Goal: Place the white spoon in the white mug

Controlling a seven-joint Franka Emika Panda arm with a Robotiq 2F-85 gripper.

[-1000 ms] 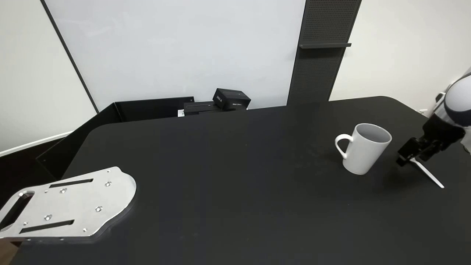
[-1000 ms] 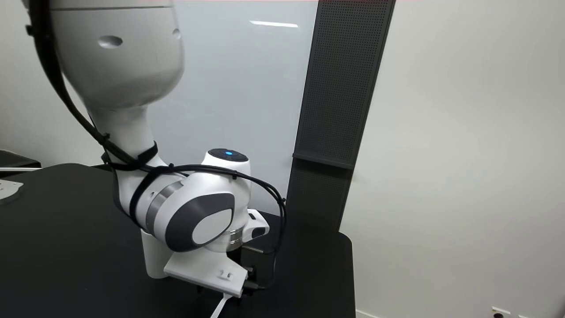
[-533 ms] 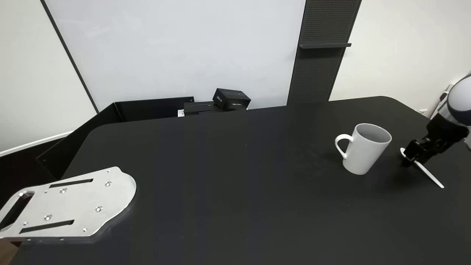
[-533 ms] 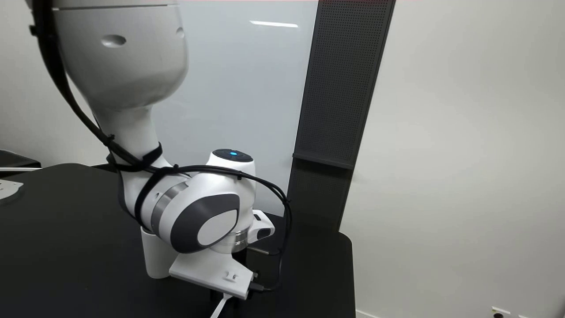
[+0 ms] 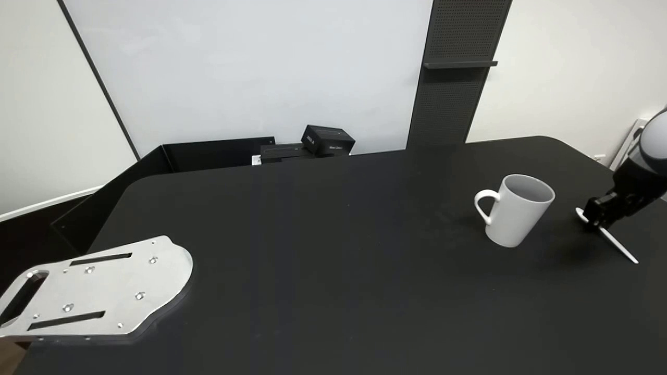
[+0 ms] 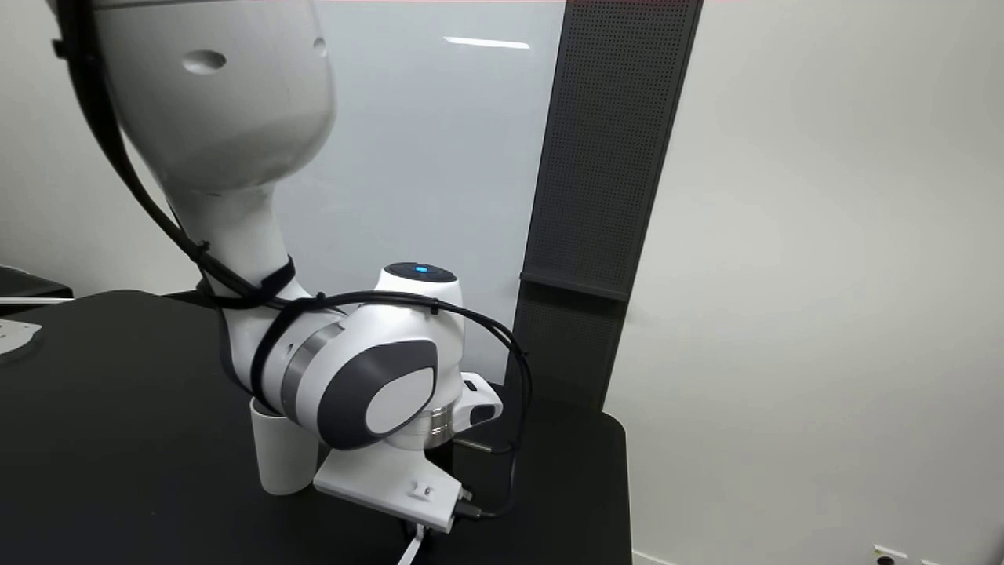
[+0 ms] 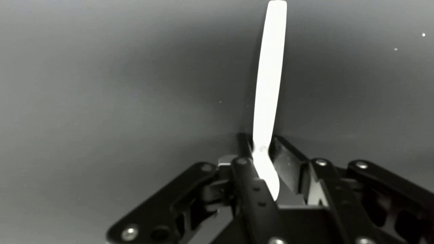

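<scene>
White spoon point(image 7: 270, 74): pinched at its neck; the handle ran out ahead of the fingertips point(image 7: 286, 166), and the bowl sat back between the fingers, partly covered by one of them in the wrist view.
End effector point(image 7: 262, 148): held the white spoon, its gap narrow, a pad against each side of the neck, low over the counter point(image 5: 333, 271); whether the spoon touched it could not be told.
White mug point(image 5: 518, 216): stood upright near the end effector, apart from the spoon, its loop handle turned away from the end effector.
Robot arm point(image 6: 235, 227): rose above the end effector and hid most of it, and part of the mug, in an exterior view.
Metal plate point(image 5: 109, 291): lay well apart from the end effector, past the mug.
</scene>
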